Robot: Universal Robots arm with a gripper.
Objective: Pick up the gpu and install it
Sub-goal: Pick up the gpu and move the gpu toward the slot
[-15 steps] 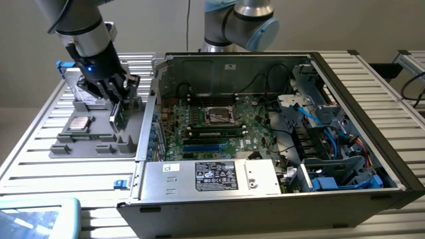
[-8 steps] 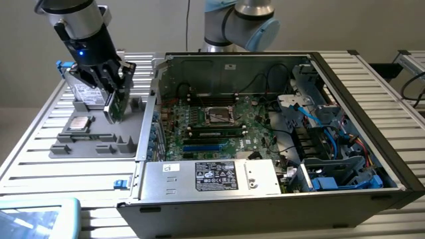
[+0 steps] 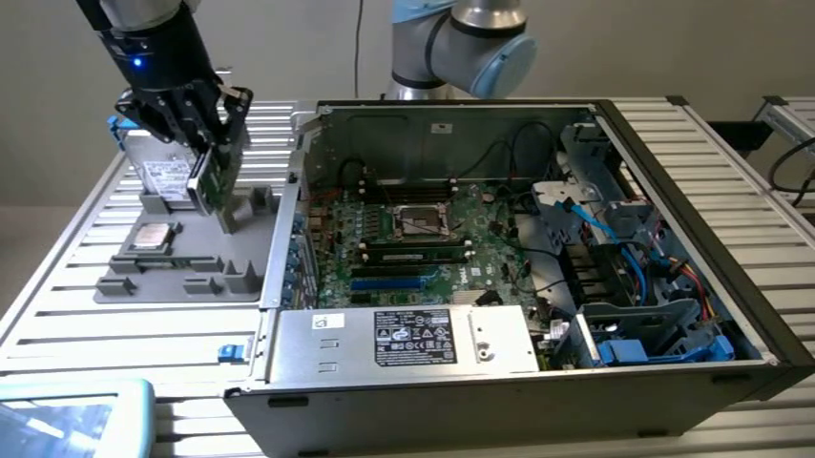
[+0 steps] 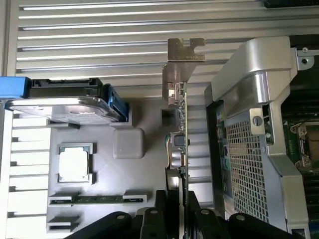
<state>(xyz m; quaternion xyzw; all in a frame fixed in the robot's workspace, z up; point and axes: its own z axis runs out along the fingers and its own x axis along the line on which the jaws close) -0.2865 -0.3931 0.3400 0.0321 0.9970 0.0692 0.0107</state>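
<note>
My gripper point(image 3: 204, 129) is at the exterior view's left, over the grey parts holder point(image 3: 191, 277), and is shut on the gpu point(image 3: 224, 186). The card hangs upright from the fingers, its green face turned towards the computer. Its lower end is close to the holder's slot; I cannot tell whether they touch. In the wrist view the gpu point(image 4: 182, 124) is edge-on, with its silver end bracket point(image 4: 184, 52) at the far end. The black fingers point(image 4: 160, 219) clamp it from both sides.
A silver hard drive point(image 4: 65, 107), a CPU point(image 4: 74, 163) and a memory stick point(image 4: 94, 199) rest in the holder. The open computer case point(image 3: 675, 143) lies at the exterior view's right, showing its motherboard point(image 3: 491, 215), blue slots point(image 3: 395, 283) and power supply point(image 3: 407, 339). The case's perforated rear wall point(image 4: 249, 144) stands beside the card.
</note>
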